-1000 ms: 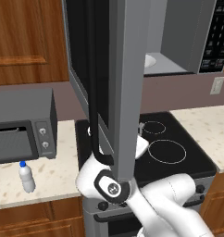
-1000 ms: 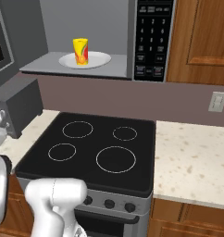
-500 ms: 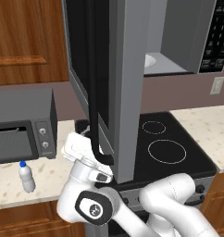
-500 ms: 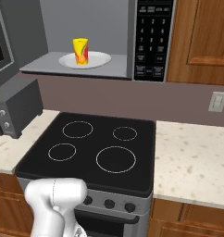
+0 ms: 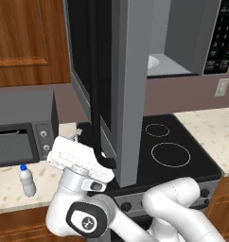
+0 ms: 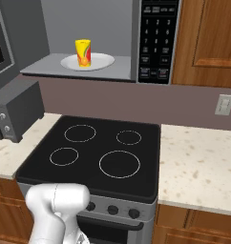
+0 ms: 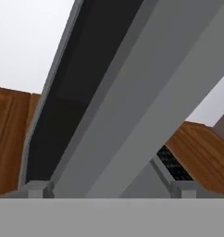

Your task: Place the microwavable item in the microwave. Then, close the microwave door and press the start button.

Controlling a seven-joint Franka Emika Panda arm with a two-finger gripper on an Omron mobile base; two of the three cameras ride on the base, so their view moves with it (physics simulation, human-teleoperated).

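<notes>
The yellow cup point(image 6: 83, 52) with a red-orange mark stands upright on a white plate point(image 6: 103, 62) inside the open grey microwave point(image 6: 41, 28). The plate's edge point(image 5: 152, 62) peeks past the microwave door point(image 5: 130, 94), which swings far out over the stove, edge-on, with its dark glass point(image 5: 83, 66) and dark handle point(image 5: 94, 94) on the left face. My gripper point(image 5: 80, 142) sits just under the door's lower left corner, pointing up. In the hand view the gripper point(image 7: 109, 190) is open, and the door's grey edge point(image 7: 146, 102) and its dark glass point(image 7: 77, 92) run up between the fingertips point(image 7: 35, 189).
The black keypad point(image 6: 155, 38) is on the microwave's right. A dark toaster oven point(image 5: 22, 137) and a clear bottle point(image 5: 26, 179) with a blue cap stand on the left counter. A black stove top point(image 6: 98, 147) lies below; the speckled counter point(image 6: 198, 162) and a wall outlet point(image 6: 225, 104) are to the right.
The arm has moved to the left and lower in the left view, bringing the hand under the open door's lower left corner. The cup, plate and door have not moved.
</notes>
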